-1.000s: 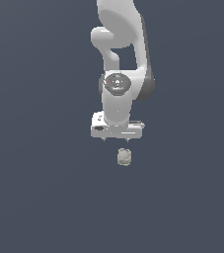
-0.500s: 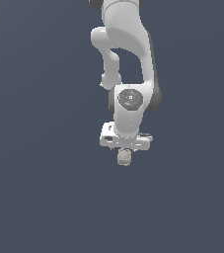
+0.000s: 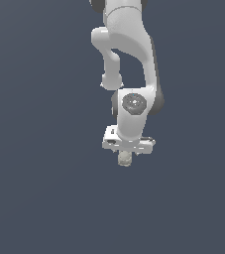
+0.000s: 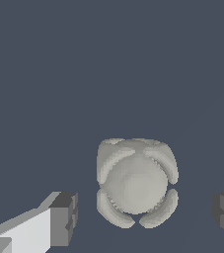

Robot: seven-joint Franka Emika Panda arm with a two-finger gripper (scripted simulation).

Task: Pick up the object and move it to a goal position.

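Wrist view: the small lumpy pale grey-beige stone-like object [image 4: 136, 184] is bracketed by the white gripper [image 4: 145, 212], spread wide, nothing gripped; grasp, lift, transport all remain.

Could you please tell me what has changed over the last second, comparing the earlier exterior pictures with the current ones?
The arm has come down, bringing the hand from above the object to right over it. In the wrist view the object sits between the open fingers with a gap on each side, so nothing has been gripped yet. The object has stayed where it was.
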